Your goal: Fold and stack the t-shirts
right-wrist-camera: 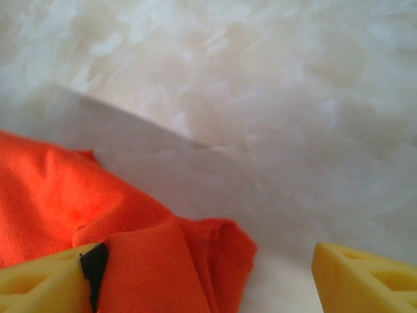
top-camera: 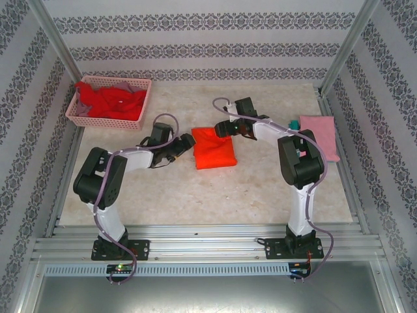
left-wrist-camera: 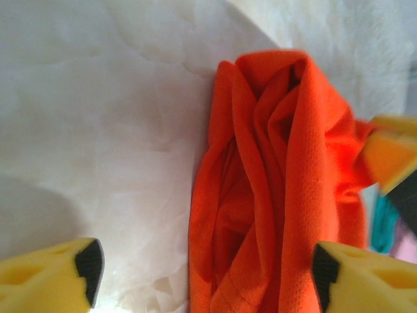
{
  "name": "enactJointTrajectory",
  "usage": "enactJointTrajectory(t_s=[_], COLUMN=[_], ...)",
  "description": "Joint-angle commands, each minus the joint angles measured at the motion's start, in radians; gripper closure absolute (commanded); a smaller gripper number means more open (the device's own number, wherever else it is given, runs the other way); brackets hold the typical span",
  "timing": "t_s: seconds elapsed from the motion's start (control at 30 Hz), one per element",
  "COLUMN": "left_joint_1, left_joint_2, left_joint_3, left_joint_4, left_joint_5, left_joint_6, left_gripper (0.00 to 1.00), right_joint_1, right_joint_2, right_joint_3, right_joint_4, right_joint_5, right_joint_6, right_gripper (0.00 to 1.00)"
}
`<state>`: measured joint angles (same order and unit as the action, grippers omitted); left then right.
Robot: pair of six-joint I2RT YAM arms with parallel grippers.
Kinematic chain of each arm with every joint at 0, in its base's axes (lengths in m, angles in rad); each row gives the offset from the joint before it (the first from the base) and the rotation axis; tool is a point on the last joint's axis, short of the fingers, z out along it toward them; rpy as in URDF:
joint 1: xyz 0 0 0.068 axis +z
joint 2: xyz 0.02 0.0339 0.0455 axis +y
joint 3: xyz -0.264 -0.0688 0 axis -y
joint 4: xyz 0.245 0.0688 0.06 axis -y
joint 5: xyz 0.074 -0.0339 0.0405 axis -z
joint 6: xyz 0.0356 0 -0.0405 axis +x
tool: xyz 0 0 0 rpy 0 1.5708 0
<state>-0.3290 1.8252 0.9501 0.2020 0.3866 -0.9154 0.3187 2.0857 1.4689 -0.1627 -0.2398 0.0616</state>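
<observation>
Orange t-shirt (top-camera: 214,148), folded into a rough rectangle, lies mid-way across the table (top-camera: 260,189). The left tool (top-camera: 186,145) sits at its 9 o'clock edge, spread wide over bunched cloth and pinching nothing. The right tool (top-camera: 225,127), at its 1 o'clock corner, gapes equally and grips nothing. A folded pink t-shirt (top-camera: 319,134) lies toward 3 o'clock. Red t-shirts (top-camera: 111,101) fill the pink basket (top-camera: 117,79) at 10 o'clock.

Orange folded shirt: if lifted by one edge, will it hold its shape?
Probably not. The bright orange mesh-knit cloth t-shirt shows soft creases and loose rolled folds, so it would likely droop and unfold. It looks thin, so it's probably light. If pushed, its wrinkled edge would likely bunch rather than slide.
</observation>
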Motion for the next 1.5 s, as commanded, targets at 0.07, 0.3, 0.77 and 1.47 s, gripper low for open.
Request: enactJointTrajectory(t_s=[0.07,0.3,0.77,1.47], left_joint_1=[-0.026,-0.037,-0.049,-0.118], left_joint_2=[0.09,0.123,0.096,-0.009], left_joint_3=[0.069,0.093,0.08,0.094], left_joint_4=[-0.176,-0.173,-0.122,-0.223], left_joint_5=[-0.049,-0.026,-0.005,-0.043], left_joint_6=[0.066,0.066,0.037,-0.039], left_gripper=[0.4,0.44,0.38,0.46], right_joint_1=[-0.032,-0.042,-0.03,-0.015], right_joint_2=[0.084,0.02,-0.068,-0.112], right_joint_3=[0.126,0.131,-0.168,-0.263], right_joint_4=[-0.102,-0.11,0.124,0.203], right_joint_5=[0.052,0.016,-0.106,-0.147], right_joint_6=[0.098,0.124,0.328,0.499], right_gripper=[0.2,0.18,0.24,0.33])
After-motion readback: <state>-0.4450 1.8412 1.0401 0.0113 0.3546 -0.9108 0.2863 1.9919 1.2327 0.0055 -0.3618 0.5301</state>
